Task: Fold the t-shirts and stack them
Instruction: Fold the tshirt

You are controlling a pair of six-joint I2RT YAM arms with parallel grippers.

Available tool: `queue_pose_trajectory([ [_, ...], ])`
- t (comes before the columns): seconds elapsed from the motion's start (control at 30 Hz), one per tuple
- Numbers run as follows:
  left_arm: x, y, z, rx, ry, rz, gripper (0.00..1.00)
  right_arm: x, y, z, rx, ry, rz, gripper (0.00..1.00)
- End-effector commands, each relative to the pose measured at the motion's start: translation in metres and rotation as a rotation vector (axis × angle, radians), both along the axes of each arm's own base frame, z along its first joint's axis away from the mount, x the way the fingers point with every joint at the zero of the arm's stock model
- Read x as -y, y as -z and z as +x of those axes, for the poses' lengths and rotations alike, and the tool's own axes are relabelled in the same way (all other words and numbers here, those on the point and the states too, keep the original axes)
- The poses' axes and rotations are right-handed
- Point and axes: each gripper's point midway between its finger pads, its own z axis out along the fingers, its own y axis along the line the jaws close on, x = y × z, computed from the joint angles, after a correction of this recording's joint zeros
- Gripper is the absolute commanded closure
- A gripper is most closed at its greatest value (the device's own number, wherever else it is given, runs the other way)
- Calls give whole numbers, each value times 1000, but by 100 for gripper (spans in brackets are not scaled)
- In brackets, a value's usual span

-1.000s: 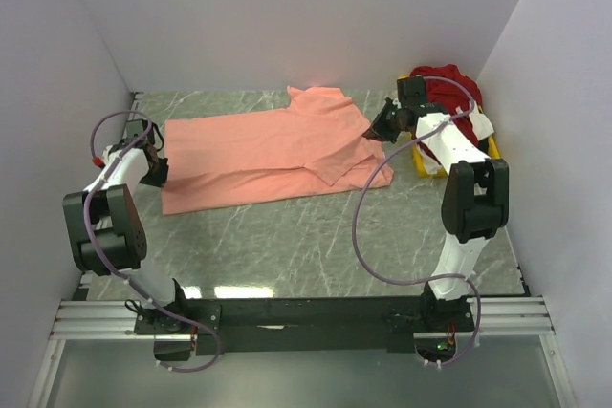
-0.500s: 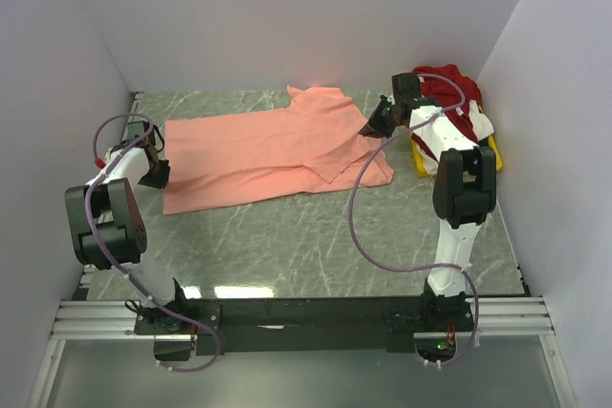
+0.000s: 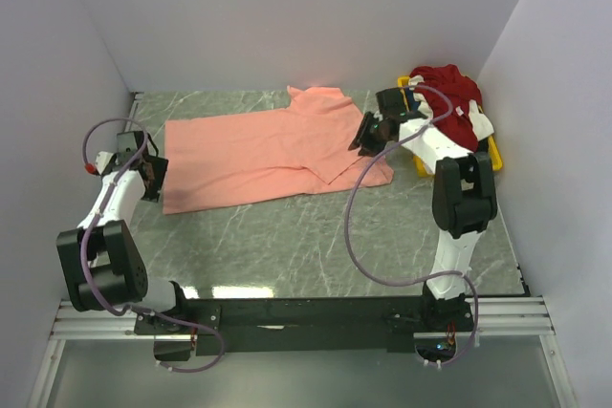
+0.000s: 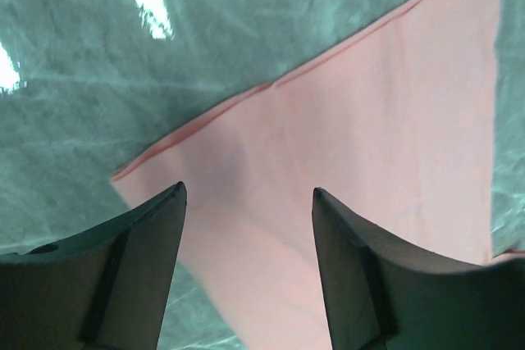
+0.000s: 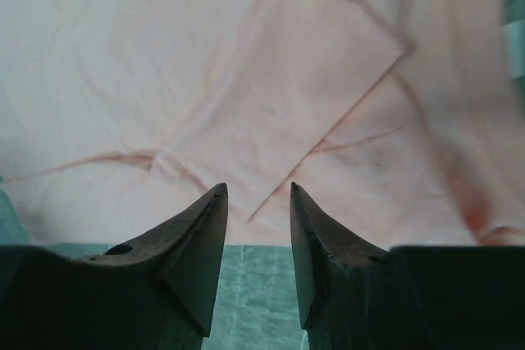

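Spacing suits folding: left gripper [image 4: 246, 194] and right gripper [image 5: 258, 190] (both spread, empty) bracket the salmon-pink shirt [image 3: 258, 152].

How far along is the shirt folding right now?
Early. Done: the pink shirt lies spread flat on the table. In hand: nothing gripped; the left gripper is open over its left corner, the right gripper open over its sleeve end. Left: folding it, then the red shirt heaped on the yellow tray, and stacking.
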Motion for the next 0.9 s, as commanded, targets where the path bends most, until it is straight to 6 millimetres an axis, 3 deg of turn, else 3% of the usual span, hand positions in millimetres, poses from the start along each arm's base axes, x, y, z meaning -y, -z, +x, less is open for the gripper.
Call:
queue_pose_trajectory([
  [0.0, 14, 8, -3, 20, 59, -22, 32, -31, 3, -14, 49, -72, -23, 57],
  [0.13, 30, 22, -9, -7, 112, -20, 32, -48, 33, -29, 14, -98, -24, 58],
  [0.23, 36, 30, -14, -22, 124, -23, 32, -56, 40, -34, 6, -102, -27, 60],
  [0.57, 38, 42, -24, -48, 130, -23, 32, -49, 56, -44, -7, -56, -54, 62],
  [0.87, 40, 42, -27, -46, 141, -21, 32, -53, 63, -36, 0, -48, -41, 61],
])
